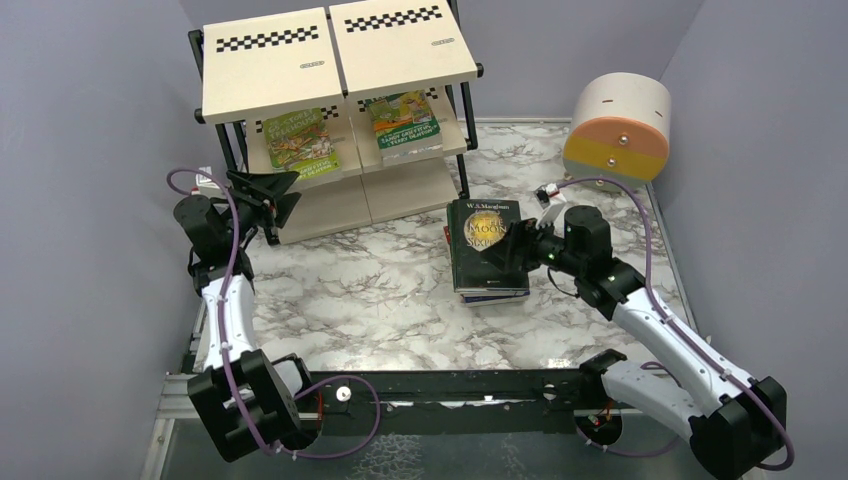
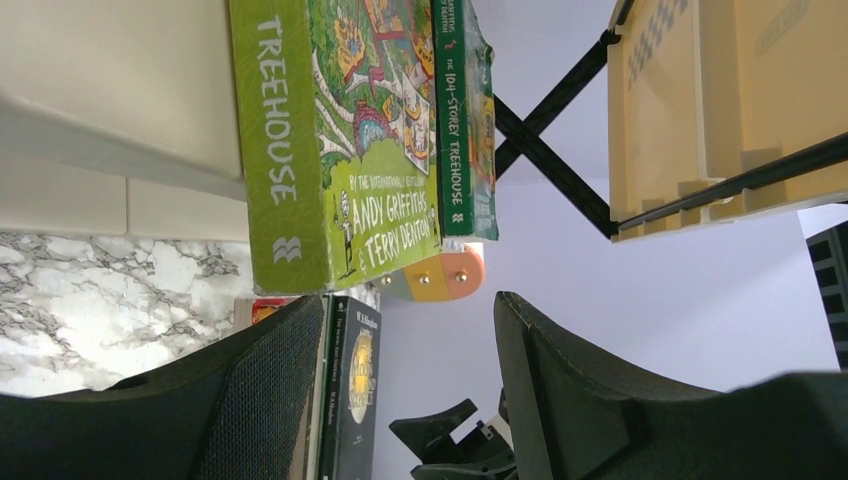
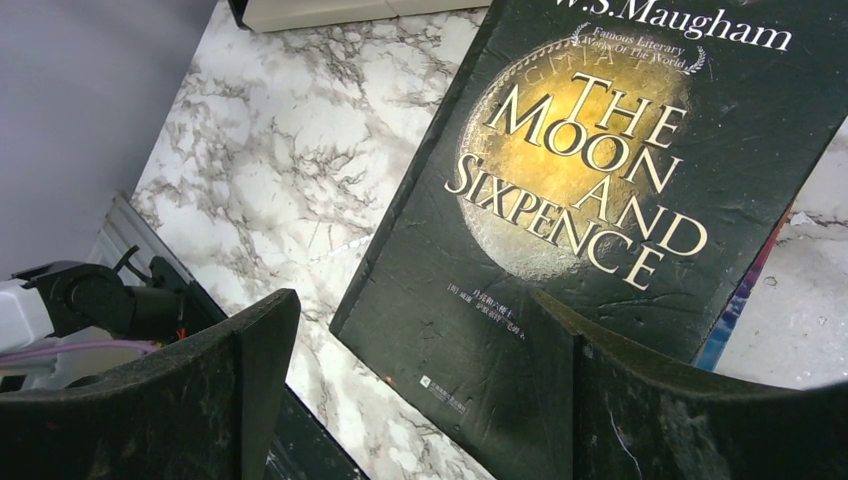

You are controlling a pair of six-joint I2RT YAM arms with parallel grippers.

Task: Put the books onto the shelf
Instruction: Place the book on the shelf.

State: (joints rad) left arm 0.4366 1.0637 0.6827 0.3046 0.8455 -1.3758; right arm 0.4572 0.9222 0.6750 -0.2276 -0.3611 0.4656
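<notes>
Jaws of the left gripper (image 1: 281, 196) are spread, and nothing is held between them. This gripper is positioned just in front of the shelf (image 1: 335, 60), at its left front post. Two green paperbacks are laid flat on the middle tier of the shelf: the first green book (image 1: 300, 145) on the left board and the second green book (image 1: 405, 122) on the right board, side by side. The remaining books are piled in a stack (image 1: 490, 285) on the marble table (image 1: 370, 290), in front of the shelf and to its right, apart from it. The stack is topped by a black book (image 1: 480, 225) bearing a gold moon; red and blue edges are exposed beneath it. The right gripper (image 1: 512, 252) is located over the stack's near right portion, jaws spread wide, with the black cover's near corner seen between the fingers (image 3: 245, 390). Contact with the cover cannot be determined. A beige-and-orange drum (image 1: 617, 125) is placed right of the shelf.
</notes>
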